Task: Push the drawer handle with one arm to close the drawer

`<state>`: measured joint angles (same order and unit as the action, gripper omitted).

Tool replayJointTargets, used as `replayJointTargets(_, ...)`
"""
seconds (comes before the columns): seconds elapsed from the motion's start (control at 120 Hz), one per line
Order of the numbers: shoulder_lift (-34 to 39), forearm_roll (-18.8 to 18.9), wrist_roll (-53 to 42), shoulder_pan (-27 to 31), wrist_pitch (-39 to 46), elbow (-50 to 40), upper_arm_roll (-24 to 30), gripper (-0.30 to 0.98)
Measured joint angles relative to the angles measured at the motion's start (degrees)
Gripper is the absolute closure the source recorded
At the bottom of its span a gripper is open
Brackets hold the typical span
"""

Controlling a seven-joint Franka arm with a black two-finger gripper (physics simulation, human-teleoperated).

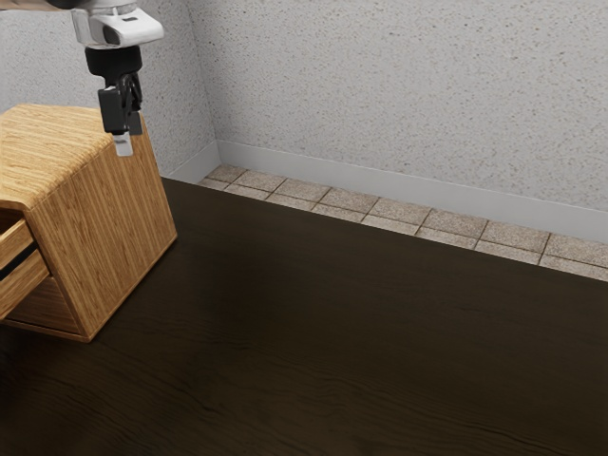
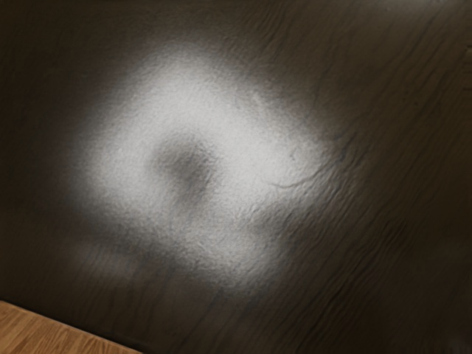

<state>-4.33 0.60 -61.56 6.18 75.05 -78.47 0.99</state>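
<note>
Hanging tips-down near the rear of the wooden cabinet [image 1: 109, 237], the jaws [image 1: 128, 136] point toward the dark counter [image 1: 380, 351]; I cannot tell how far apart they stand or whether they grip anything. The drawer [image 1: 26, 282] juts open from the cabinet's front.

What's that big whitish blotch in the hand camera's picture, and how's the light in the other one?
Wrist view: probably glare off the dark table, with a darker smudge inside it; exterior view: soft light, with the wooden cabinet's top brighter than its side.
</note>
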Motion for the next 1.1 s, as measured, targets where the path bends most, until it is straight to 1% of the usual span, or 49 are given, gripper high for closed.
replayJointTargets(0.267,0.4,-0.2,-0.9,0.2,0.0,0.5,0.1,0.0)
replayJointTargets(0.342,2.2,-0.3,-1.0,-0.1,0.0,0.6,0.1,0.0)
replayJointTargets(0.4,6.2,-0.2,-1.0,-0.2,-0.1,1.1,0.1,0.0)
replayJointTargets(0.442,10.6,-0.1,-0.5,-0.2,-1.1,1.3,0.2,0.0)
replayJointTargets(0.517,17.7,0.1,1.1,0.1,-4.2,1.2,2.8,0.0)
replayJointTargets(0.575,23.0,0.4,2.2,0.1,-7.4,0.1,3.4,0.0)
replayJointTargets(0.633,30.1,2.0,2.7,0.3,-10.2,-4.5,3.1,0.0)
replayJointTargets(0.675,33.9,3.3,2.5,0.3,-11.7,-8.1,2.0,0.0)
replayJointTargets(0.708,36.5,4.6,1.8,0.3,-12.7,-10.8,0.6,0.0)
replayJointTargets(0.742,38.9,5.7,0.8,0.3,-13.4,-13.7,-2.0,0.0)
replayJointTargets(0.775,42.6,6.6,-0.8,0.2,-13.0,-19.4,-5.8,0.0)
replayJointTargets(0.8,44.5,7.4,-2.0,0.4,-12.5,-23.0,-7.6,0.0)
replayJointTargets(0.867,48.8,9.0,-5.5,2.8,-8.9,-34.6,-9.5,0.0)
replayJointTargets(0.908,50.6,8.9,-7.8,5.3,-6.7,-39.8,-10.0,0.0)
replayJointTargets(0.95,51.6,9.1,-9.8,6.6,-5.0,-42.0,-10.3,0.0)
replayJointTargets(1.017,52.9,10.0,-12.5,7.6,-2.9,-43.2,-10.6,0.01)
replayJointTargets(1.1,54.4,11.5,-16.1,8.0,-0.9,-43.7,-10.9,0.11)
